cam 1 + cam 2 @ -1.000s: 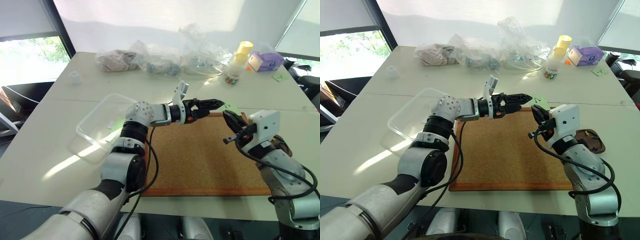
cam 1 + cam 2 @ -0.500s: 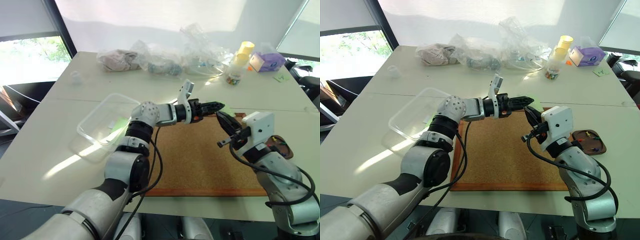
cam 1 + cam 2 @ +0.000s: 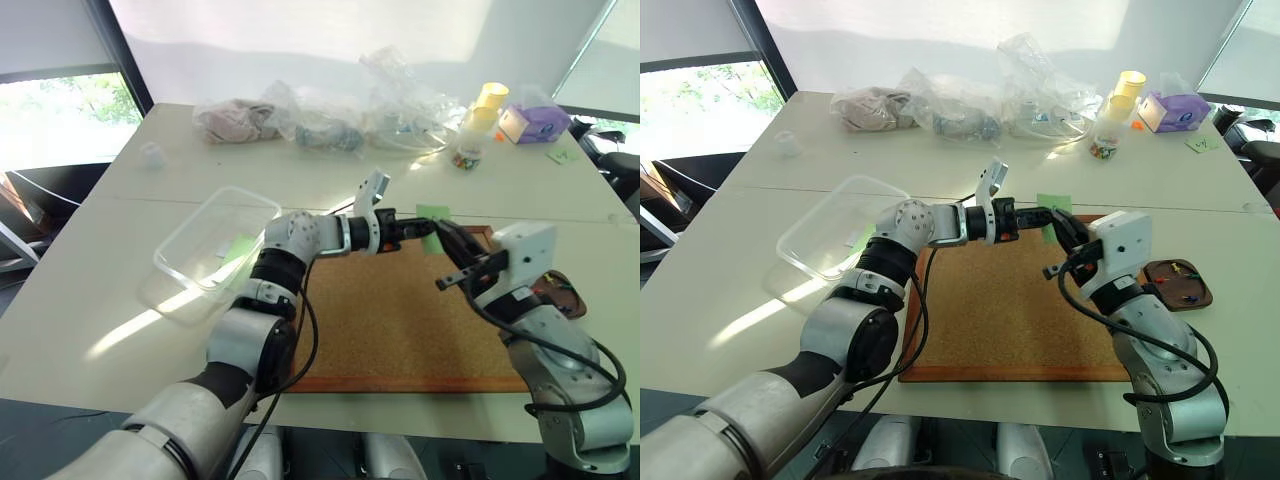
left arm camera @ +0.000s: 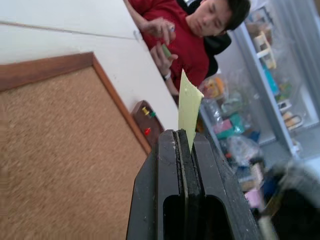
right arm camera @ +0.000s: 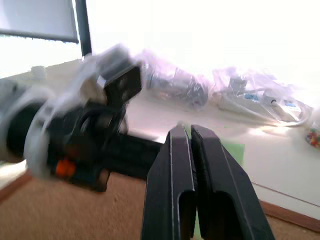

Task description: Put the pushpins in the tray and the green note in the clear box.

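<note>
- Cork board [image 3: 400,320], wood-framed, lies flat on the pale bench [image 3: 90,290] at the near edge, between the two arms.
- Right gripper [image 3: 447,240] is raised over the board's far right part; its two black fingers [image 5: 192,165] are closed on the green note.
- Left gripper [image 3: 425,228] reaches level across the board's far edge, its tip close beside the right gripper; whether the two touch cannot be told.
- Left fingers [image 4: 186,160] are closed on the green note [image 4: 189,107], which stands up from between their tips as a thin pale-green sheet; in the left eye view it shows just past the grippers, at the board's far edge.
- Brown tray [image 3: 1178,283] sits on the bench just beside the board's right edge, to the right of the right arm.
- Pushpins [image 3: 1180,269] lie in the tray as small coloured specks; red, yellow and green heads show in the left wrist view.
- Clear box [image 3: 205,250] rests on the bench to the left of the board, beside the left arm, with a pale-green scrap showing at it; whether that scrap lies inside or under the box cannot be told.
- Plastic bags [image 3: 330,120] are heaped along the far side of the bench.
- Yellow-capped bottle [image 3: 470,135] and purple box [image 3: 535,123] stand at the far right.
- Person in a red top [image 4: 187,35] appears beyond the bench in the left wrist view.
</note>
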### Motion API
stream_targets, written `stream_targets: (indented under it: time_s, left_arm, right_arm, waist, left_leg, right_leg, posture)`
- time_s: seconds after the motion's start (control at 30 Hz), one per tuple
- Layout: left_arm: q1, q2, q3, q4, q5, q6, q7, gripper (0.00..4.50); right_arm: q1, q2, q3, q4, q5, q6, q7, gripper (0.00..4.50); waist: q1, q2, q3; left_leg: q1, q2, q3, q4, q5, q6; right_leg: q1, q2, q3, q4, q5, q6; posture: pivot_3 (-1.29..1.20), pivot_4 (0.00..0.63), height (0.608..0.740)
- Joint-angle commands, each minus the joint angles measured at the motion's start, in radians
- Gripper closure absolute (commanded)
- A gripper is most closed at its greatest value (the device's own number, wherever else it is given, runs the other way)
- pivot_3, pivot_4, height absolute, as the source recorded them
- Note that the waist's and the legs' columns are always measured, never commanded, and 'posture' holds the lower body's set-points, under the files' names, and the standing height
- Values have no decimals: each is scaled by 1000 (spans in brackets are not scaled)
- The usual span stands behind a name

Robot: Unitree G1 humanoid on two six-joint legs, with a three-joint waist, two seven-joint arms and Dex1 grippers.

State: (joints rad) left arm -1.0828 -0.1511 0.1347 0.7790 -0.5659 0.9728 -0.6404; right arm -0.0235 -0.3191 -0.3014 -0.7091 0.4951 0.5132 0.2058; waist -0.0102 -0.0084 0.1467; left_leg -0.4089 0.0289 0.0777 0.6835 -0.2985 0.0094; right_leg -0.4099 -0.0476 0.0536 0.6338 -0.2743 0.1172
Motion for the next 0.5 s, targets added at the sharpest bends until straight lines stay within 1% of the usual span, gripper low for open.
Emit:
stream_targets:
  time_s: [0.03,0.13,0.2,0.27,0.4,0.5]
  left_arm:
    - [11,12,-24,-75,6,2,-26,4491]
    - [77,40,-131,-187,49,-42,-104,4491]
    - [162,101,-248,-326,76,-78,-207,4491]
    - [228,149,-323,-430,97,-122,-271,4491]
    - [317,236,-409,-588,125,-198,-347,4491]
    - [353,274,-415,-670,116,-200,-357,4491]
  right_arm:
    - [-27,40,-142,-41,148,9,-88,4500]
    - [-13,37,-232,17,185,17,-137,4500]
    - [22,-23,-261,117,96,70,-180,4500]
    - [46,-76,-276,204,35,119,-213,4500]
    - [47,-125,-293,323,14,148,-204,4500]
    - [33,-142,-313,372,22,169,-195,4500]
  waist:
    - [1,0,0]
    - [0,1,0]
    - [-1,1,-1]
    - [-2,1,-1]
    - [-3,2,-1]
    - [-5,3,-1]
  left_leg:
    - [0,0,0,0,0,0]
    - [0,1,1,0,0,0]
    - [0,2,1,0,0,0]
    - [0,2,2,-1,0,0]
    - [0,2,3,-1,0,0]
    - [1,3,3,-1,0,0]
  right_leg:
    - [0,-1,0,0,0,0]
    - [-1,-2,0,1,0,0]
    - [-1,-2,0,1,0,0]
    - [-1,-3,1,0,0,-1]
    - [-1,-3,2,0,-2,-4]
    - [-1,-3,2,0,-2,-4]
  posture:
    - [0,150,740]
    - [0,150,740]
    - [0,150,740]
    - [0,150,740]
    - [0,150,740]
    - [0,150,740]
